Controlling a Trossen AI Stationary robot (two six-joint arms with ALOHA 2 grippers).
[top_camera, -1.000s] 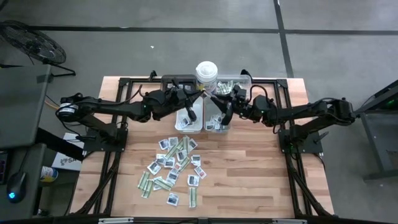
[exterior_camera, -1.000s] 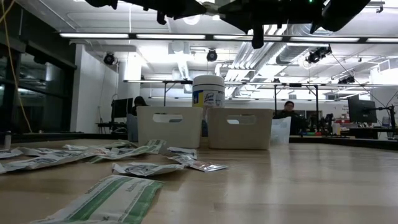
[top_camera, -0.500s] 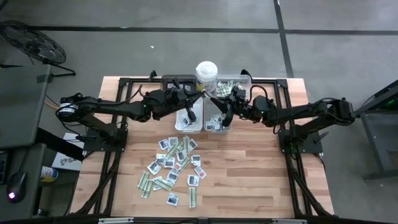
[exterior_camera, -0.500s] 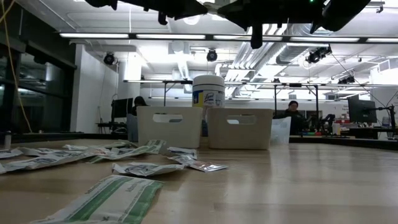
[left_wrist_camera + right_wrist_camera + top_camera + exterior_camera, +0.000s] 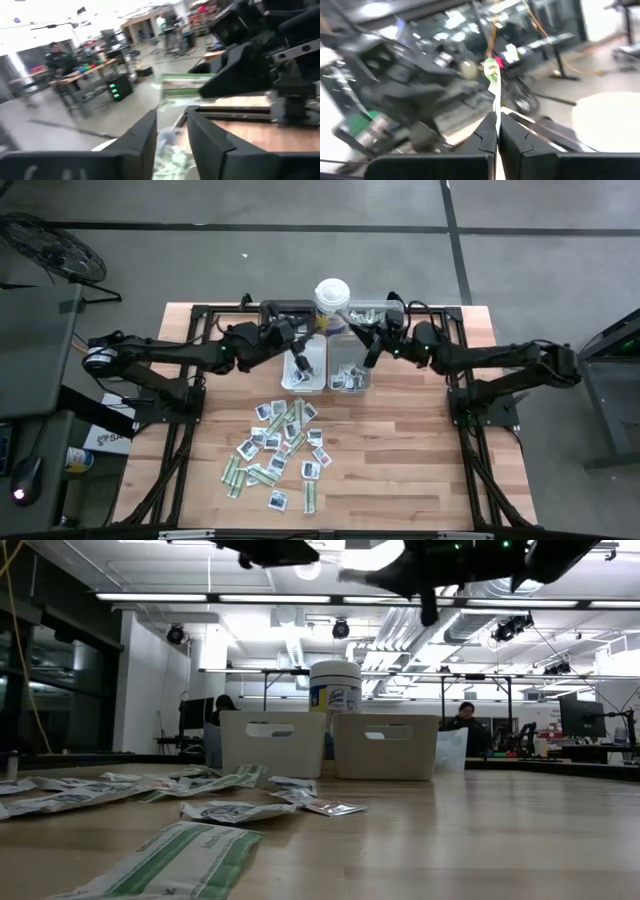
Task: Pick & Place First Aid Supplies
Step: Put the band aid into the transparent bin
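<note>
Clearly most first aid supplies (image 5: 278, 442) are not yet sorted, scattered at lower centre. Some lie in the trays (image 5: 330, 370) above. Right gripper (image 5: 496, 131) pinches a green-white strip (image 5: 492, 82); left gripper (image 5: 171, 131) stands part-open, empty.

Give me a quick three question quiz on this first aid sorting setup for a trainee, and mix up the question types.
1. True or false: the right claw is shut on a green-and-white strip.
2. Where does the white canister stand, seen from the low view? A: behind the two white bins, showing between them. B: on top of the loose packets. C: at the near edge, in front of everything.
3. Fill in: in its wrist view, the left claw has its fingers ____, with nothing between them.

Key: 1 true; 2 A; 3 open.
</note>
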